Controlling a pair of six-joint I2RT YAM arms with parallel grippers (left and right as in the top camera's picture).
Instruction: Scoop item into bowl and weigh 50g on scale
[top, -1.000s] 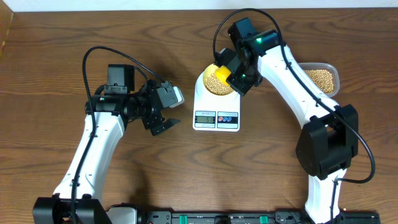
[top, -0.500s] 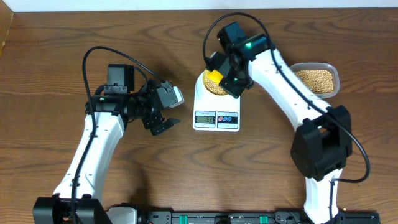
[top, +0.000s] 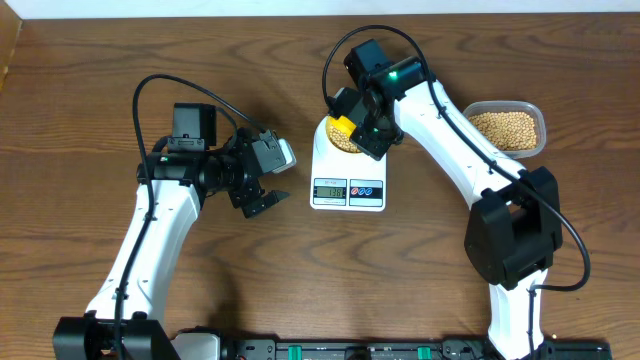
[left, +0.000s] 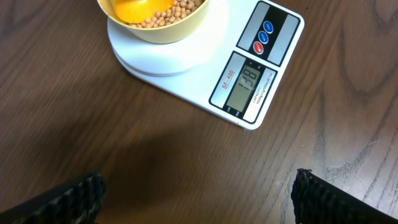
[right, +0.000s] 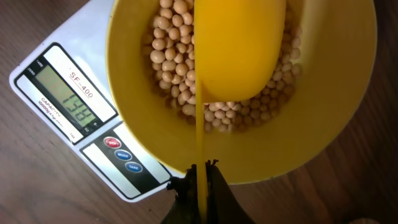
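While the left gripper (left: 199, 200) gapes above the wooden table (top: 80, 90), the right gripper (right: 199, 177) clamps a scoop (right: 239, 43).

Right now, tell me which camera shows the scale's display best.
Right wrist: the scale's display is largest there, digits rotated. Left wrist shows it smaller but clear; overhead shows it tiny, barely readable.

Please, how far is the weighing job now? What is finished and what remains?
Done: the yellow bowl stands on the scale and already holds many soybeans. In hand: the right claw, shut on the handle of the yellow scoop, holds it in the bowl. Left: confirming the target weight; the display reads 138, and more soybeans wait in the clear tub.
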